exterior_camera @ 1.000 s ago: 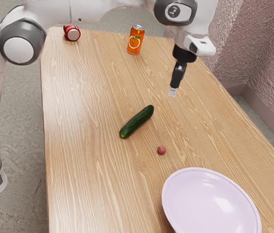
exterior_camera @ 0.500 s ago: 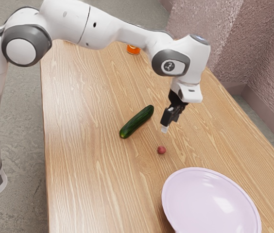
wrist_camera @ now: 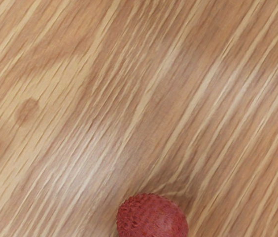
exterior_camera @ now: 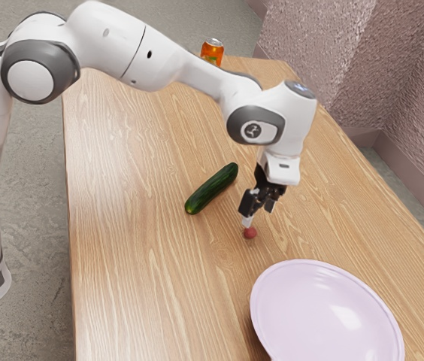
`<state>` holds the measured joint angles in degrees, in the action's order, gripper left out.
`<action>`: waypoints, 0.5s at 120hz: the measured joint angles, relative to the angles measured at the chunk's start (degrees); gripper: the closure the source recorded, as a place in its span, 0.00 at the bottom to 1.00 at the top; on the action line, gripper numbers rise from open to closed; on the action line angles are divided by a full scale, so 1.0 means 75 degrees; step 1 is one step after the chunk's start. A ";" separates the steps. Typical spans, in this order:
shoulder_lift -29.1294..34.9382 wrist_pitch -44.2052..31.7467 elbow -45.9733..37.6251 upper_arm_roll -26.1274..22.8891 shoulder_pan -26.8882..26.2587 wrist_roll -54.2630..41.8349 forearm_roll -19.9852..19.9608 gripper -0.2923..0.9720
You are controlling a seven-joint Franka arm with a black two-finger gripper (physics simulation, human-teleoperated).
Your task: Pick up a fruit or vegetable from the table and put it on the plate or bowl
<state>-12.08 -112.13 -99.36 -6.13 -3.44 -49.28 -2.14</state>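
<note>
A small red, rough-skinned fruit (exterior_camera: pixel 250 233) lies on the wooden table (exterior_camera: pixel 137 248), between a dark green cucumber (exterior_camera: pixel 212 188) and a pale pink plate (exterior_camera: pixel 326 316) at the near right corner. My gripper (exterior_camera: pixel 251 216) hangs open, pointing down just above the red fruit, its fingertips a little short of it. In the wrist view the red fruit (wrist_camera: pixel 152 217) sits on the wood grain directly under my hand. The cucumber lies at a slant just to the exterior view's left of the gripper.
An orange soda can (exterior_camera: pixel 212 51) stands at the table's far edge, partly behind my arm. A speckled wall runs along the exterior view's right. Bare wood stretches between the fruit and the plate.
My arm has swung from high over the table's far right down and nearer, bringing the gripper low over the red fruit. The fruit, cucumber and plate have not moved.
</note>
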 joint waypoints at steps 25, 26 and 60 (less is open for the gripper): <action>-0.0014 -0.0294 -0.0281 -0.0149 -0.0002 -0.0240 -0.0128 0.23; -0.0016 -0.0306 -0.0286 -0.0150 -0.0002 -0.0248 -0.0132 0.23; -0.0024 -0.0530 -0.0441 -0.0145 0.0000 -0.0448 -0.0066 0.23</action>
<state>-12.25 -116.10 -102.66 -7.21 -3.44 -52.63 -2.63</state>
